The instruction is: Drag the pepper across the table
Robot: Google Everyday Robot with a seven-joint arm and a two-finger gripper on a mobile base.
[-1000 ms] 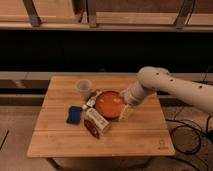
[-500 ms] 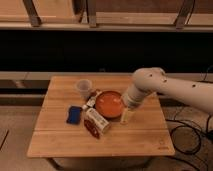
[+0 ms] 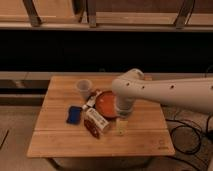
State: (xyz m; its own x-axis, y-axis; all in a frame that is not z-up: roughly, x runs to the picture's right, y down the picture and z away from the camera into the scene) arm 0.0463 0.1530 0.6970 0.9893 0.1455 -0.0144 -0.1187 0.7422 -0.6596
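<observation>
The pepper (image 3: 89,128) is a small dark red shape lying against the front-left side of the white carton (image 3: 97,120), left of the table's (image 3: 55,140) middle. The table is a light wooden top with plank seams. My gripper (image 3: 122,126) hangs from the white arm (image 3: 150,92), its pale yellowish tip well above the tabletop just in front of the round orange plate (image 3: 105,103). It is right of the carton, about a carton's length from the pepper, and nothing shows in it.
A clear plastic cup (image 3: 83,88) stands at the back left of the plate. A small white bottle (image 3: 91,100) lies between cup and plate. A blue object (image 3: 74,114) lies left of the carton. Cables (image 3: 192,135) run on the floor at the right.
The arm's elbow has swung left over the plate. The gripper tip has come slightly toward the front edge. The pepper and the other objects have not moved.
</observation>
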